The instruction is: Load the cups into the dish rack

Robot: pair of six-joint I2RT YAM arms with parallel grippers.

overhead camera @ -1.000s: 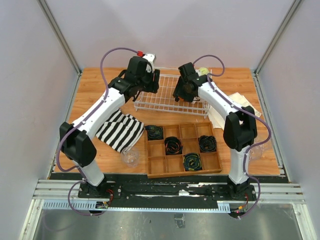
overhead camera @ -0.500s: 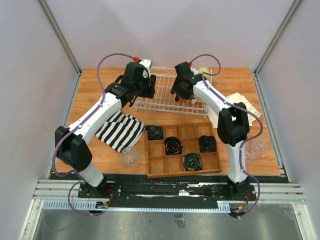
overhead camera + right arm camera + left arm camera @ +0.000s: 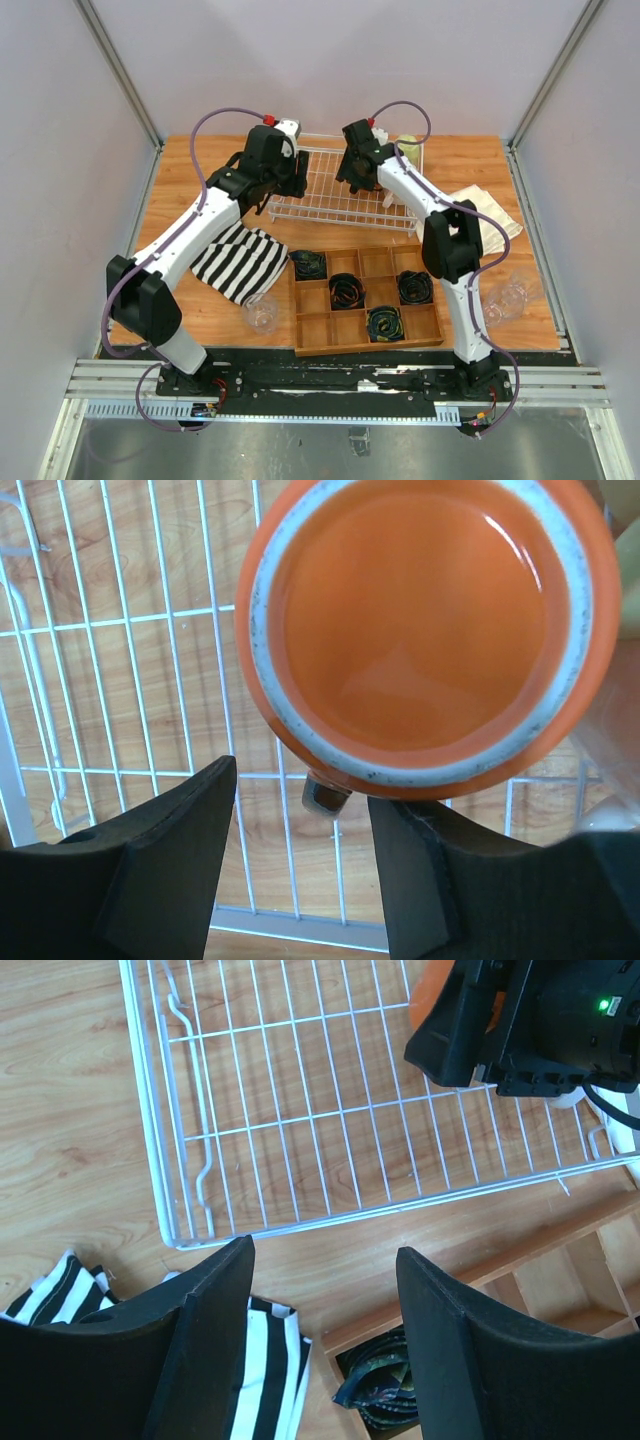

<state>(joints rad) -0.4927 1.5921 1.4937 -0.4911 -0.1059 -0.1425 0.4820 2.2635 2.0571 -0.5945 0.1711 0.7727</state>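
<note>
Mug (image 3: 420,630), orange, base cropped, before empty wide-open right hand (image 3: 300,785); left hand (image 3: 325,1250) likewise.

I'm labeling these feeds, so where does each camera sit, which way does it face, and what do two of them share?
Top external: fixed above and behind the arms, looking down at the table; the left arm and right arm show whole.
Left wrist: on the left arm, looking down past the open left gripper at the dish rack, striped cloth and wooden tray.
Right wrist: on the right arm, looking down past the open right gripper at the underside of the orange mug.
Shared: both wrist views show the rack and mug.
</note>
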